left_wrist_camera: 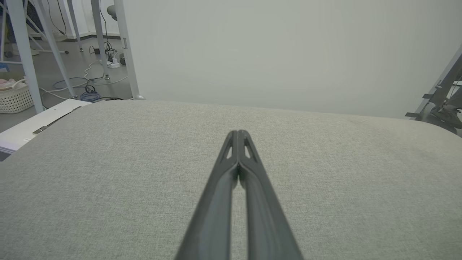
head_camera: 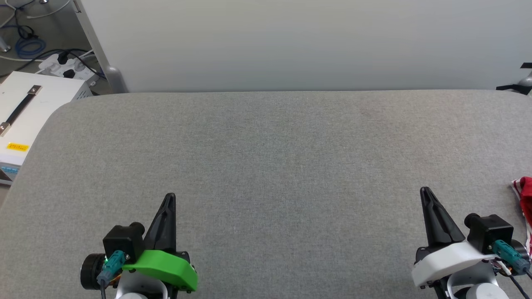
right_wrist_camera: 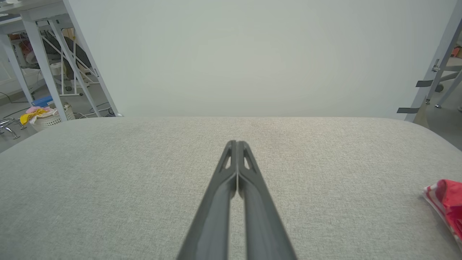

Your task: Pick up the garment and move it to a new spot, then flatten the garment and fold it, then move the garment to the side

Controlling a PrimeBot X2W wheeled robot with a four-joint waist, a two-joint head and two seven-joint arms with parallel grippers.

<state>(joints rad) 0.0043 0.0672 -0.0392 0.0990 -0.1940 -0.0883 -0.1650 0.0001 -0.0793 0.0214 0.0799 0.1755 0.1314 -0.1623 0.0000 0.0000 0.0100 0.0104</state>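
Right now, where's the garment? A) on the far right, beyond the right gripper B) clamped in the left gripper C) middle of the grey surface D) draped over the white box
A: the garment lies at the head view's right edge, outboard of the shut, empty right gripper.

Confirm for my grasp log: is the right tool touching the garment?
Apart: the right wrist view shows bare grey surface between the right tool and the garment.
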